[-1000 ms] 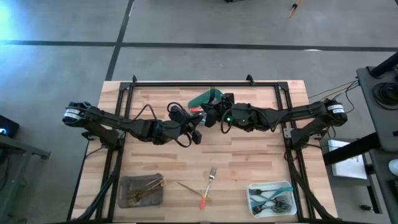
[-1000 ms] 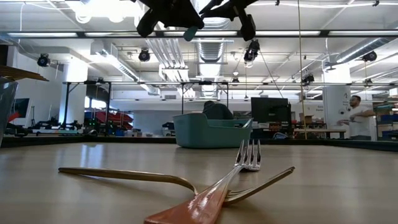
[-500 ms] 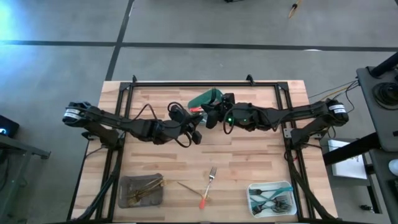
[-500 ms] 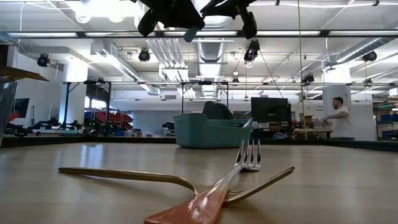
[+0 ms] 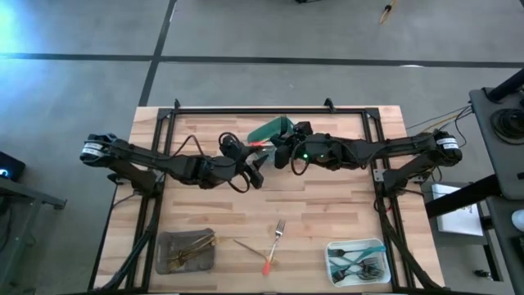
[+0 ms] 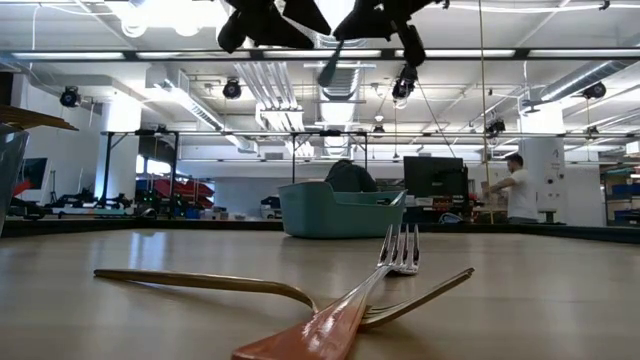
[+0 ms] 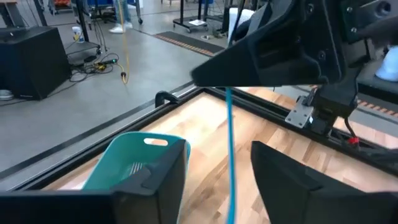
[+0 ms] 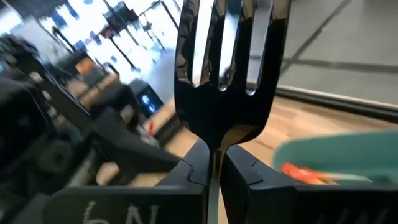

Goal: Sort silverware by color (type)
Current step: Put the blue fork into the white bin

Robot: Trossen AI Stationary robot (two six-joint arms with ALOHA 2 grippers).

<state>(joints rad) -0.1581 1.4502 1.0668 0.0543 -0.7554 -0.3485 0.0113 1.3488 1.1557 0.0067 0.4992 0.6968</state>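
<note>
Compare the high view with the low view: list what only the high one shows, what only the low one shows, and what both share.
Only the high view: the grey tray holding gold utensils, and the white tray holding teal-handled ones.

Only the low view: the room behind, with a person standing far off.

Both: the teal bin, the red-handled fork crossing the gold fork on the table, and the left gripper open, facing the right gripper, shut on a teal-handled fork.
</note>
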